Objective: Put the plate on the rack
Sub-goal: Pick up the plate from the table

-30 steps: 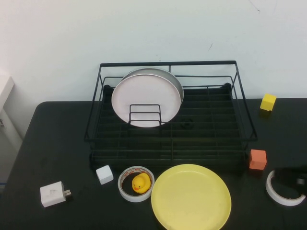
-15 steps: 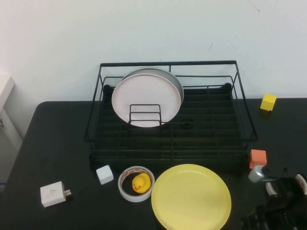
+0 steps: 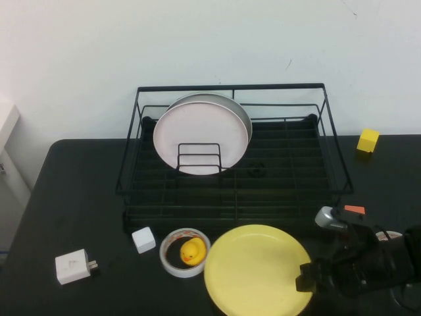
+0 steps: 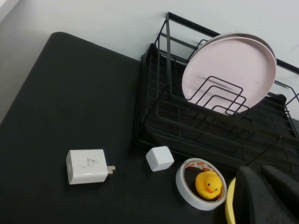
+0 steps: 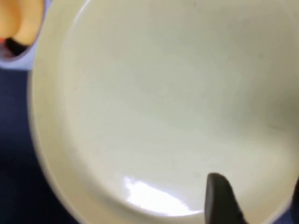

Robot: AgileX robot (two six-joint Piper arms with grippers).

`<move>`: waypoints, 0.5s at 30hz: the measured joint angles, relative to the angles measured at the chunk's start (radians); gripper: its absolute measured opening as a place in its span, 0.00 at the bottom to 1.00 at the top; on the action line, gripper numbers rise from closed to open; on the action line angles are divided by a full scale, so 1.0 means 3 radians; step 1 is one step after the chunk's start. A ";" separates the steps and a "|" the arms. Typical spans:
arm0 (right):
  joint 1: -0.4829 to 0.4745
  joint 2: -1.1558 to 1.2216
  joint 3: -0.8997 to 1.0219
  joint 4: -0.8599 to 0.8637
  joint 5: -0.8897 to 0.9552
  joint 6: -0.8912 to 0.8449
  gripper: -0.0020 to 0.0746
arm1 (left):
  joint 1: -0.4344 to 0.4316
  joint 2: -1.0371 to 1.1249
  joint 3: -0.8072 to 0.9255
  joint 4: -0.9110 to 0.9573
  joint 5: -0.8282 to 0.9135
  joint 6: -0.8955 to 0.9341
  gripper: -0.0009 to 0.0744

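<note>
The bright-yellow plate (image 3: 253, 270) lies flat on the black table in front of the rack (image 3: 230, 87), a black wire dish rack. My right gripper (image 3: 309, 276) is low at the plate's right edge. In the right wrist view the plate (image 5: 163, 107) fills the frame, and the right gripper (image 5: 259, 205) is open, with one finger over the plate's inside and the other at its rim. My left gripper (image 4: 264, 196) is shut and empty above the near table, out of the high view. A sliver of the plate (image 4: 230, 210) shows beside it, with the rack (image 4: 187, 126) beyond.
A pale pink-white plate (image 3: 200, 137) leans upright in the rack's left part, with a grey plate behind it. A tape roll holding a yellow duck (image 3: 186, 252), a white cube (image 3: 143, 239) and a white charger (image 3: 74, 266) lie left of the plate. An orange cube (image 3: 355, 210) and a yellow cube (image 3: 368, 140) are on the right.
My right arm has come in from the lower right to the plate's right edge. The plate has slid slightly left. The arm now covers the tape roll at the right.
</note>
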 joint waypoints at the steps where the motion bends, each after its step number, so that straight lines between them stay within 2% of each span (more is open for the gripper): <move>1: 0.0000 0.0056 -0.0043 0.0000 0.0000 0.0005 0.45 | 0.0000 0.0000 0.0000 0.0000 0.0000 0.0000 0.01; 12: 0.0000 0.0274 -0.0180 0.0007 0.0028 0.0104 0.45 | 0.0000 0.0000 0.0000 0.0000 0.0000 -0.0007 0.01; 15: 0.0000 0.0281 -0.0180 0.0007 0.0028 -0.0036 0.38 | 0.0000 0.0000 0.0000 0.0000 0.0002 -0.0007 0.01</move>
